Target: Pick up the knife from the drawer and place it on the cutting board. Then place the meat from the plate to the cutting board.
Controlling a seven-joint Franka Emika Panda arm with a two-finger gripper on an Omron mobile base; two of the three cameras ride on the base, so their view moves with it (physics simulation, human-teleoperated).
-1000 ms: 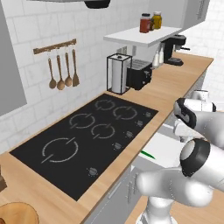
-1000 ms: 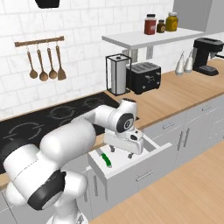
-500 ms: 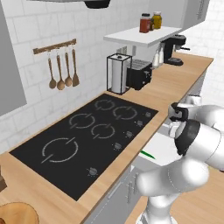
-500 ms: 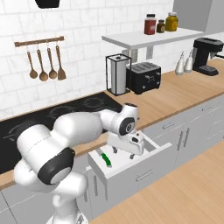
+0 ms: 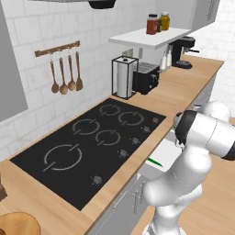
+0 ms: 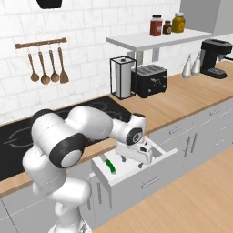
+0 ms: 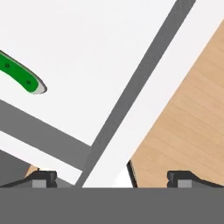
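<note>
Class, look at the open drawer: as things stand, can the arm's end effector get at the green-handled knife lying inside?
Probably yes. The drawer stands open, the knife lies uncovered on its floor, and the end effector hangs over the drawer just beside it. It would have to shift toward the handle.

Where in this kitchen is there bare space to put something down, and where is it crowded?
The wooden counter lies bare in front of the two white bottles between the toaster and the coffee machine. Inside the open drawer, the white floor right of the knife is free, though the gripper hangs over it. The back corner by the paper towel holder is crowded; the stovetop takes the left stretch.
</note>
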